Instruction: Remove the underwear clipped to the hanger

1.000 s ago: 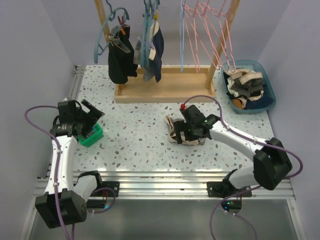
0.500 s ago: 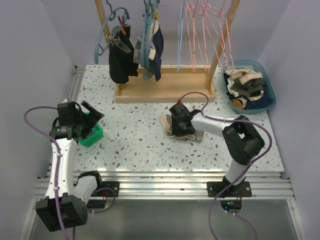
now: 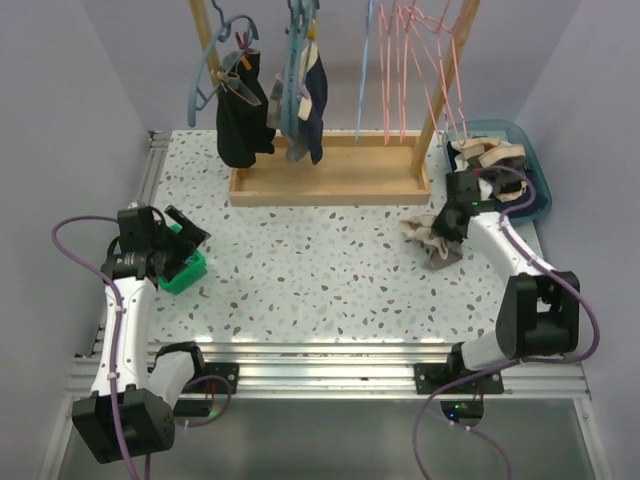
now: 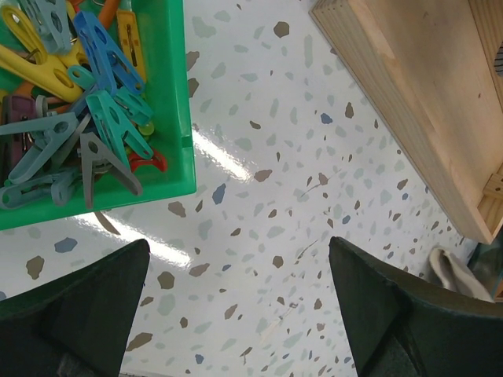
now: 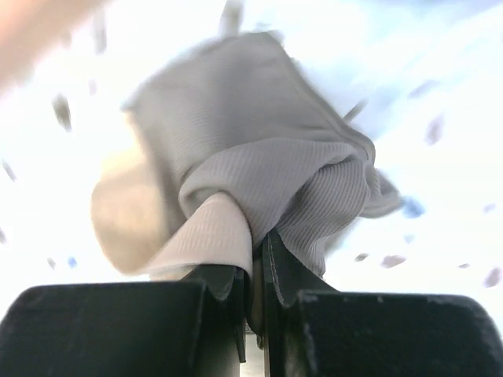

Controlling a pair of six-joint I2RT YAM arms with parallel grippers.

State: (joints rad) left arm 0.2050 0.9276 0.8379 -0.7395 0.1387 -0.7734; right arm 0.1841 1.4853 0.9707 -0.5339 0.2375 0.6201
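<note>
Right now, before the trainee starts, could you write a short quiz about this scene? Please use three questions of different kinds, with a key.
1. True or false: the right gripper is shut on the underwear.
2. What lies in the green box? A: pegs. B: socks. C: coins.
3. Fill in the gap: the left gripper is ____ (open or shut).

Key: 1 true; 2 A; 3 open.
</note>
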